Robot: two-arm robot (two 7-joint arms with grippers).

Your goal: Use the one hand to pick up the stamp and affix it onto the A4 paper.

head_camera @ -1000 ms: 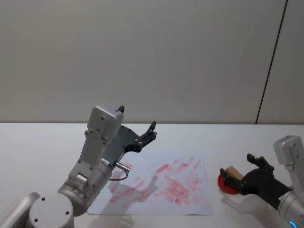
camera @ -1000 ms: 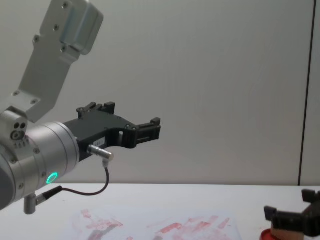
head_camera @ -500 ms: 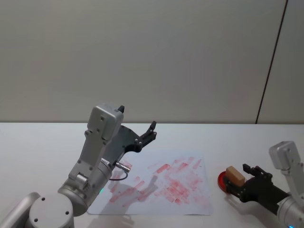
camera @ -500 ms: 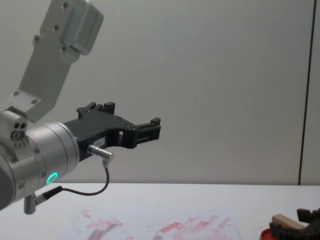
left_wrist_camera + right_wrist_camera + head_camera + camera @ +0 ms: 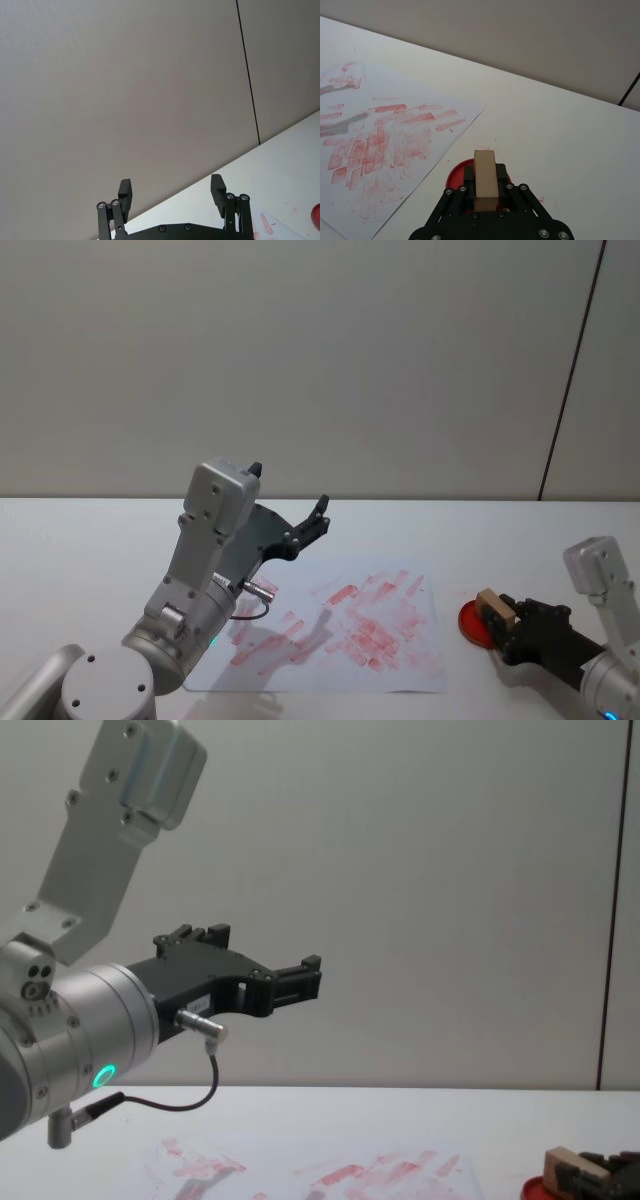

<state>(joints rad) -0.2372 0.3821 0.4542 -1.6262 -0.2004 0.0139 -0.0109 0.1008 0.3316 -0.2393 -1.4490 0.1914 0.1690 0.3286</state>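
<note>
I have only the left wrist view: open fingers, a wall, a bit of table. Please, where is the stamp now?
Observer: The right gripper is shut on the stamp, at the red ink pad.
Operator: And where lies the A4 paper?
Observer: Flat on the table, on the robot's left of the pad, full of red marks.
Operator: Is my left gripper above it?
Observer: It hangs high over the table, about above the paper's left part.

plain grey wall (image 5: 300, 360) — white tabletop (image 5: 80, 540)
</note>
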